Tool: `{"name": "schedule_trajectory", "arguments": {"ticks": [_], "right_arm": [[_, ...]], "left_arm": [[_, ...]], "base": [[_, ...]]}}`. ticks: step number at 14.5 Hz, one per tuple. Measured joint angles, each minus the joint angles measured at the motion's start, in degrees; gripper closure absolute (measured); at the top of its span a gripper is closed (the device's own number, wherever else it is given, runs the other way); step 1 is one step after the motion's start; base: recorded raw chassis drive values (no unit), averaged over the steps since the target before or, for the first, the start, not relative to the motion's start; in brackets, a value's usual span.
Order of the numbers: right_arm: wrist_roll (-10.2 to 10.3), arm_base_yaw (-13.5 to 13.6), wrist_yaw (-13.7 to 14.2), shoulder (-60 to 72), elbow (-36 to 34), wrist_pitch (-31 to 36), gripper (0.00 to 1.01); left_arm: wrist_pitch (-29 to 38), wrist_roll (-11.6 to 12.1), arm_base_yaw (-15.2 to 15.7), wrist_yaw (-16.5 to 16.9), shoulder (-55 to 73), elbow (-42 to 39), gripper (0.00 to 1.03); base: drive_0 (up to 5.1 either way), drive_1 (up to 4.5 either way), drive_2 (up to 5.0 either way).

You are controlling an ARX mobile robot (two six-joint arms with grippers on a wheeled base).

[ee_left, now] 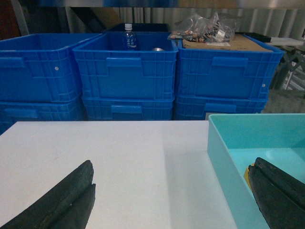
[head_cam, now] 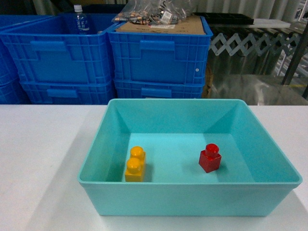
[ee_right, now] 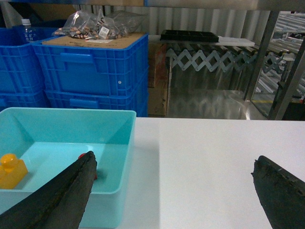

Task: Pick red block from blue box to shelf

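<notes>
While the red block [head_cam: 210,158] sat in the blue box [head_cam: 192,198], left gripper [ee_left: 171,200] and right gripper [ee_right: 174,191] gaped wide, holding nothing.

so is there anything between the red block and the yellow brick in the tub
Nothing: the head view shows only bare turquoise floor between the red block and the yellow brick inside the blue box.
</notes>
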Motion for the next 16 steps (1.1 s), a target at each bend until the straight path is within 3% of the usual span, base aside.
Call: {"name": "schedule_trajectory", "arguments": {"ticks": [16], "right_arm": [[0.0,0.0,0.0,0.0,0.0,0.0,0.03]], "left_arm": [[0.0,0.0,0.0,0.0,0.0,0.0,0.05]], "base": [[0.0,0.0,0.0]]}}
